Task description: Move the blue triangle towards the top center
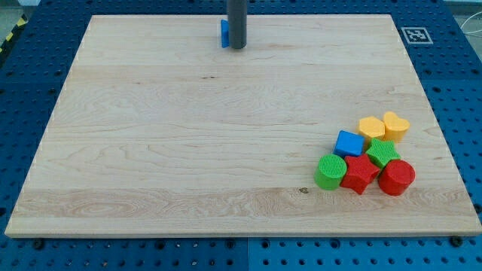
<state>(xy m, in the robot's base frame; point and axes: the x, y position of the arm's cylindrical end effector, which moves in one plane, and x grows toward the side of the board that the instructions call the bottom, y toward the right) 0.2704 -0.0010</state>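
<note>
A blue block [224, 33], mostly hidden behind the rod so its shape cannot be made out, sits near the top center of the wooden board [188, 135]. My tip [238, 47] stands right against this block's right side, touching it or nearly so. The dark rod rises from there out of the view's top.
A cluster of blocks lies at the view's lower right: a blue cube [349, 143], a yellow block [371, 127], a yellow heart [396, 125], a green cylinder [330, 172], a green block [383, 153], a red star [359, 175], a red cylinder [396, 178]. A marker tag [416, 35] sits at the board's top right corner.
</note>
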